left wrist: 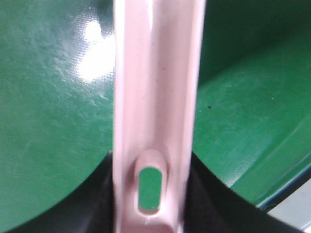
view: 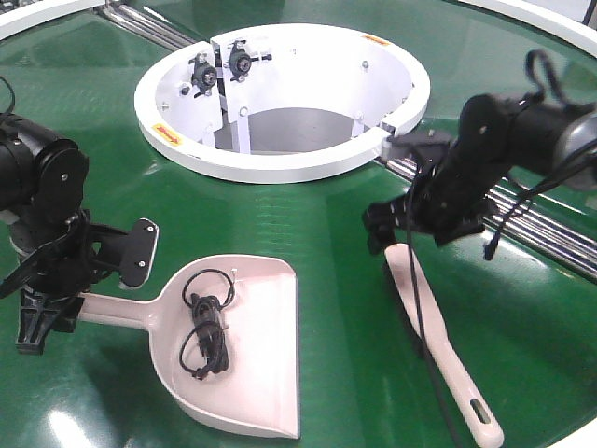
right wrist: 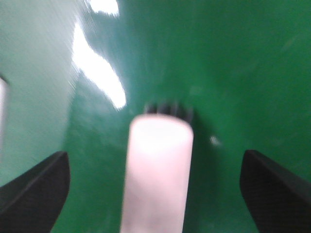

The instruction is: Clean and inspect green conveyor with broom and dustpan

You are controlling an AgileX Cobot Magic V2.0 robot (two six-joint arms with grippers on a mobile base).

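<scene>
Broom (view: 438,347) lies 11-to-5 on the conveyor (view: 345,373), handle toward 5, open belt around it. Right hand (view: 399,235) is released, straddling its head. Dustpan (view: 256,359) handle points to 9; left hand (view: 86,291) grip: closed on it.

Blurred view. The pale pink, rounded end of the broom (right wrist: 158,165) lay over the glossy green conveyor (right wrist: 233,73), a short dark fringe at its tip. The right gripper's (right wrist: 155,194) black fingers (right wrist: 36,189) stood wide apart, clear of it.
</scene>
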